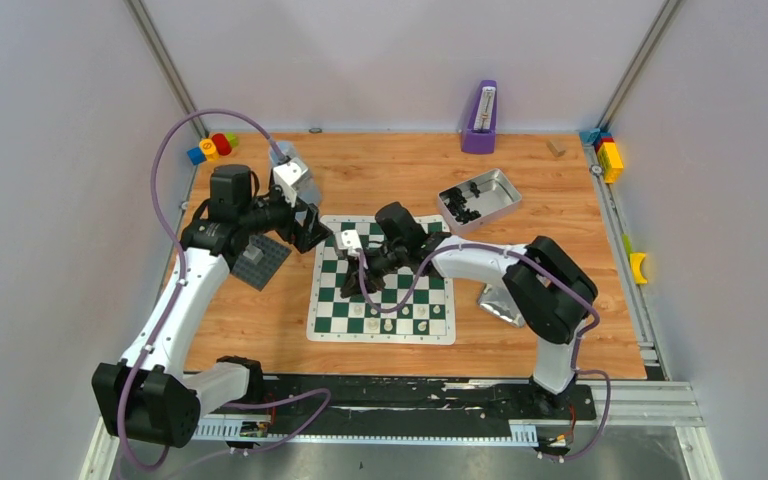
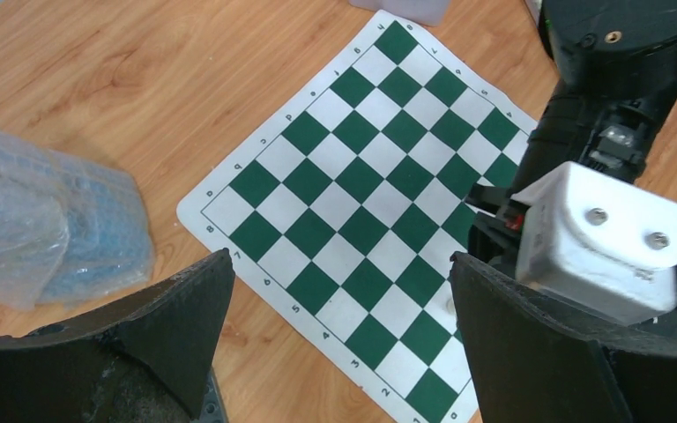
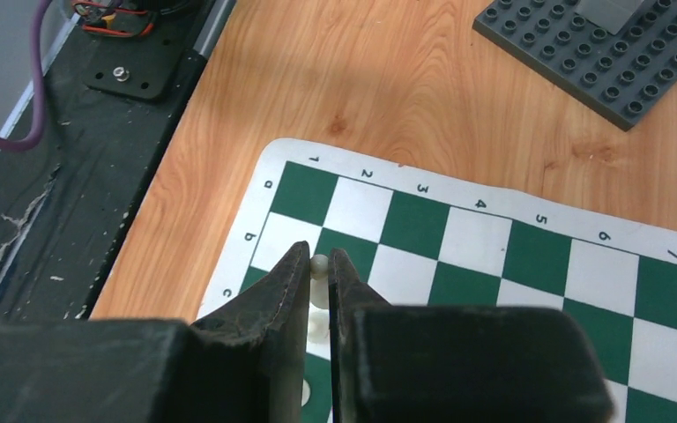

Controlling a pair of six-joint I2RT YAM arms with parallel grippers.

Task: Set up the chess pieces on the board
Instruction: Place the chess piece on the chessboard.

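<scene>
One chess piece (image 3: 318, 263) is pinched in my right hand (image 3: 319, 253) at the board's (image 3: 494, 256) 9 o'clock edge; a tilted release could topple it. My left hand (image 2: 339, 258) gapes empty.

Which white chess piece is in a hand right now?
The piece clamped in the right hand, over the board near its b label. The other pieces stand free along the board's near rows.
</scene>
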